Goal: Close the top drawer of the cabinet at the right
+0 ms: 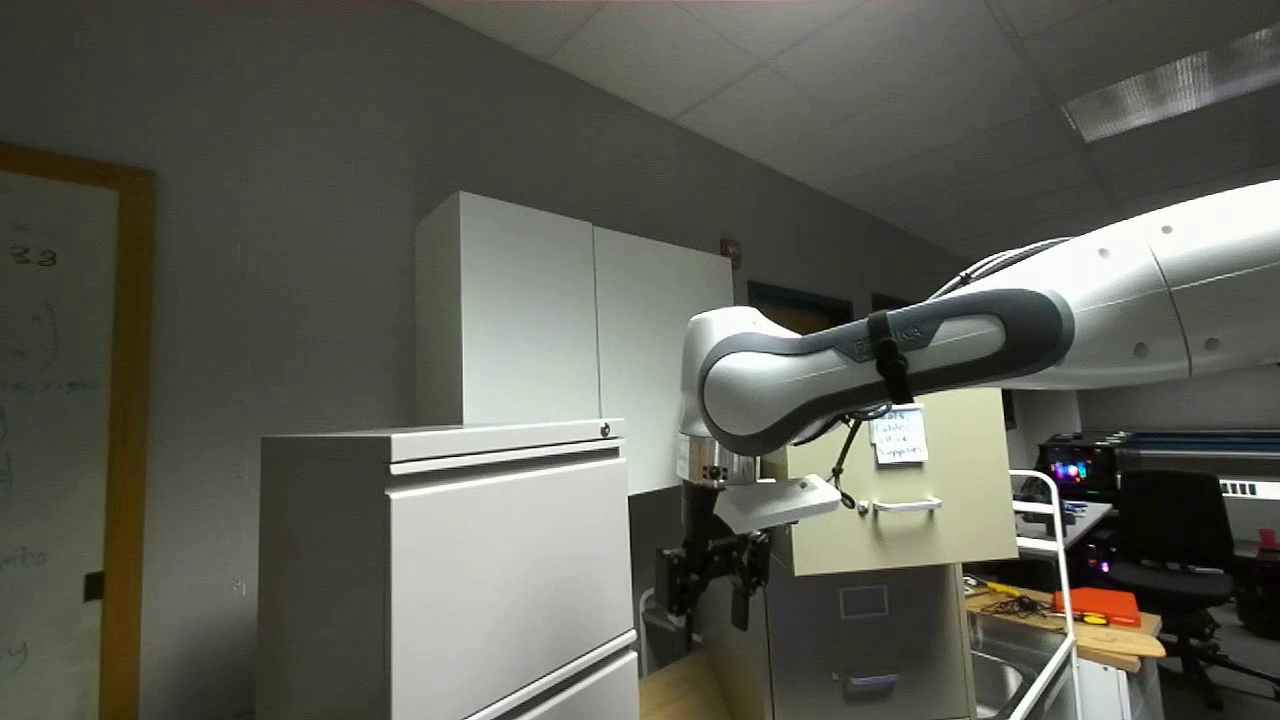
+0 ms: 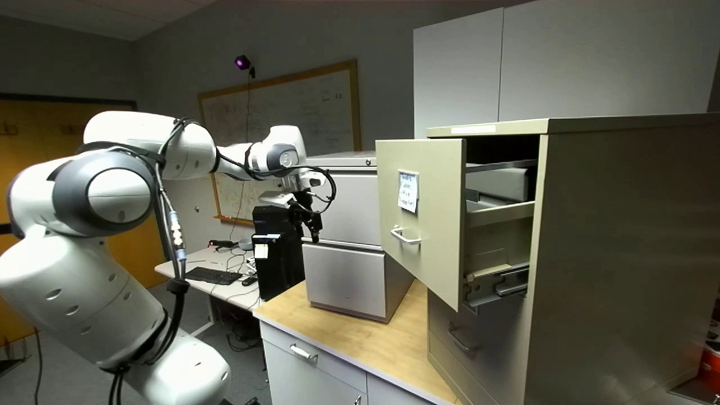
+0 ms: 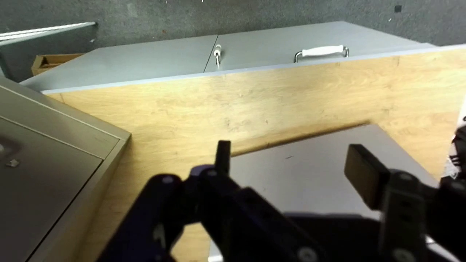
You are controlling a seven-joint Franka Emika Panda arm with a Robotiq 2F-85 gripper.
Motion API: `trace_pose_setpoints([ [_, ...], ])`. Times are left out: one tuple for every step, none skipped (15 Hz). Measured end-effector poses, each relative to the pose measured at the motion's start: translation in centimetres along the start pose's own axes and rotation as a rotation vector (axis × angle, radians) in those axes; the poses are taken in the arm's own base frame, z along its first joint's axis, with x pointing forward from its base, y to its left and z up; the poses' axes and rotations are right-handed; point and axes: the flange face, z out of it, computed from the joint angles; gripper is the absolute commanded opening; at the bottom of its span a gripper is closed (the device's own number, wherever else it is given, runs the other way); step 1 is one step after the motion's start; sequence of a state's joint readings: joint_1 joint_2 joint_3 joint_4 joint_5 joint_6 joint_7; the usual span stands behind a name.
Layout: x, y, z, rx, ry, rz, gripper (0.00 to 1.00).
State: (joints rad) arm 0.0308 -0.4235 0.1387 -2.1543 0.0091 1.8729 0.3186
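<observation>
Pointing near, long axis lying level: top drawer [image 2: 436,214] is jutting from right-hand cabinet [image 2: 613,259] | gripper [image 3: 293,165] holding jaws apart | wooden counter [image 2: 349,337] bearing cabinet | whiteboard [image 2: 298,112] hanging left

A wood-framed whiteboard [image 2: 301,107] and a white cupboard [image 1: 555,320] line the grey wall [image 1: 290,250] under a tiled ceiling [image 1: 820,110].

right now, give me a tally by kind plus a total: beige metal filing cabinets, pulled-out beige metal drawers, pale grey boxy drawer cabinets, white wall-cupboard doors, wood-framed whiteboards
Beige metal filing cabinet: 1
Pulled-out beige metal top drawer: 1
Pale grey boxy drawer cabinet: 1
White wall-cupboard doors: 2
Wood-framed whiteboard: 1
Total: 6
</observation>
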Motion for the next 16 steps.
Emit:
trace_pose_setpoints([
  [0.2, 0.3, -0.4, -0.008, 0.027, 0.02, 0.42],
  [0.3, 0.7, -0.8, -0.017, 0.051, 0.041, 0.36],
  [0.5, 1.2, -1.1, -0.024, 0.074, 0.064, 0.27],
  [0.6, 1.8, -1.5, -0.032, 0.093, 0.089, 0.2],
  [0.7, 2.6, -1.8, -0.039, 0.109, 0.115, 0.13],
  [0.7, 3.3, -2.1, -0.043, 0.124, 0.139, 0.05],
  [0.8, 4.2, -2.4, -0.046, 0.142, 0.166, 0.0],
  [0.8, 5.2, -2.7, -0.049, 0.161, 0.192, 0.0],
  [0.9, 6.2, -3.0, -0.05, 0.183, 0.219, 0.0],
  [1.0, 7.3, -3.4, -0.051, 0.207, 0.246, 0.0],
  [1.1, 8.4, -3.7, -0.052, 0.235, 0.277, 0.0],
  [1.2, 9.6, -4.0, -0.053, 0.263, 0.309, 0.0],
  [1.4, 10.8, -4.2, -0.053, 0.291, 0.344, 0.0],
  [1.5, 12.0, -4.4, -0.054, 0.32, 0.38, 0.0],
  [1.7, 13.2, -4.6, -0.055, 0.349, 0.416, 0.0],
  [1.8, 14.3, -4.7, -0.053, 0.372, 0.45, 0.0],
])
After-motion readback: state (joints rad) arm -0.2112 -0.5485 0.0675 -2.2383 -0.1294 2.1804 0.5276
